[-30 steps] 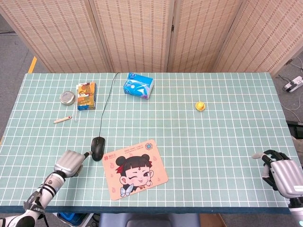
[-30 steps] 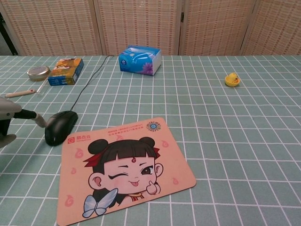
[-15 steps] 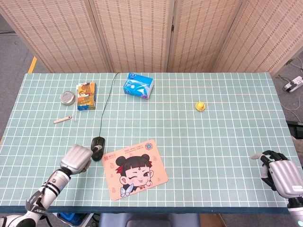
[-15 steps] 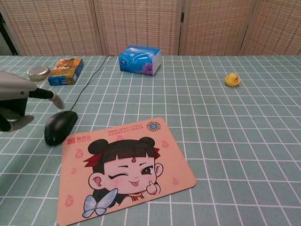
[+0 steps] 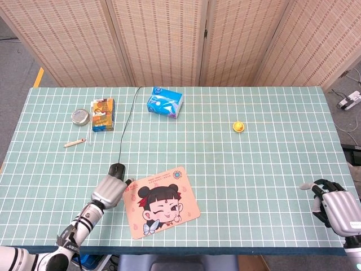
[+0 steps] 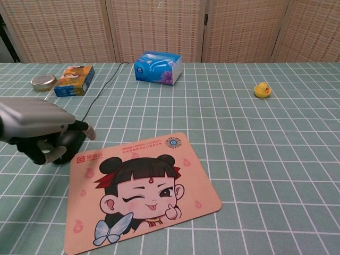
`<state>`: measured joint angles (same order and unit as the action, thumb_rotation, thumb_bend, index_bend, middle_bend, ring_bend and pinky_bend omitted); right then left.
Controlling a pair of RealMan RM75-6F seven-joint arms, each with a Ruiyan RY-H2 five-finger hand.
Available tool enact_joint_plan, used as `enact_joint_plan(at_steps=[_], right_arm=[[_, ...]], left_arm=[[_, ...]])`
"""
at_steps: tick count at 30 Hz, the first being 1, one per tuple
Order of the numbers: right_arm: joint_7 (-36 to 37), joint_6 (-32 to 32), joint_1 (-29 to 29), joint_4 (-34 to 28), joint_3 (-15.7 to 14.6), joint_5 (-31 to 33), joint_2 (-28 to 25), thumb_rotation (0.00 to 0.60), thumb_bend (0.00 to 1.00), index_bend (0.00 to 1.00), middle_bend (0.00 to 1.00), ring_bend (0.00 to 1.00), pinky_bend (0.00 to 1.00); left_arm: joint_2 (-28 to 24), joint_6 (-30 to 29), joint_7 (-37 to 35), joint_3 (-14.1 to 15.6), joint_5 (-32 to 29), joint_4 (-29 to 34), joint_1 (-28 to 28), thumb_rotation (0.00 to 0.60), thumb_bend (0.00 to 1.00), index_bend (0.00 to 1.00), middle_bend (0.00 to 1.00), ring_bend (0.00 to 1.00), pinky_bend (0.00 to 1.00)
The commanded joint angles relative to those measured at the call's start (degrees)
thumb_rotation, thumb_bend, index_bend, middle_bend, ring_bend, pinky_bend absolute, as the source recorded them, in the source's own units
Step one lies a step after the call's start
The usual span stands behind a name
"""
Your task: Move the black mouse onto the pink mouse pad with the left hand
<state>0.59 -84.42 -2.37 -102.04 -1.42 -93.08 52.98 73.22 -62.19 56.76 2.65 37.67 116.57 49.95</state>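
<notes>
Presently the grasping step is in hand: the silver left hand (image 6: 37, 127) sits over the black corded computer mouse (image 5: 117, 167) at lower left of the head view, fingers curled around it, though whether the grip has closed cannot be told. The mouse rests on the green gridded table (image 5: 254, 158), just beside the pink cartoon-printed mouse pad (image 5: 162, 200). Next move calls for firm purchase, then a short carry rightward onto the pad. The right hand (image 5: 334, 204) rests released at lower right.

left hand (image 6: 37, 127) over black mouse (image 6: 71, 142), fingers curled down around it, firm grip unclear | mouse just left of pink mouse pad (image 6: 159, 207), off it | cable (image 6: 101, 87) runs to rear
</notes>
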Motion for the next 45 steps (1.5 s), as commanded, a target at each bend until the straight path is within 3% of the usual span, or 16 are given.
enact_joint_plan(at_steps=[1,20,45], right_arm=[[0.0,0.1,0.0,0.0,0.0,0.0,0.0,0.600,0.34,0.35,0.36,0.28,0.34],[0.3,0.2,-0.1,0.1,0.0,0.2,-0.1,0.600,0.34,0.35,0.36,0.28,0.34],[1.1,0.2,-0.1,0.3,0.2,0.6,-0.4,0.600,0.34,0.35,0.36,0.28,0.34]], left_arm=[[2.1,-2.0,2.1,-0.7,-3.9,-1.2,1.9,0.600,0.62,0.20,1.00,0.96,0.99],[7.5,-7.9,8.5,-1.8,-15.9,-4.4,7.1,0.600,0.62,0.20,1.00,0.97,0.99],[9.9,-11.3,10.4,-2.9,-21.1,-7.9,8.8,0.600,0.62,0.24,1.00,0.98,0.99]])
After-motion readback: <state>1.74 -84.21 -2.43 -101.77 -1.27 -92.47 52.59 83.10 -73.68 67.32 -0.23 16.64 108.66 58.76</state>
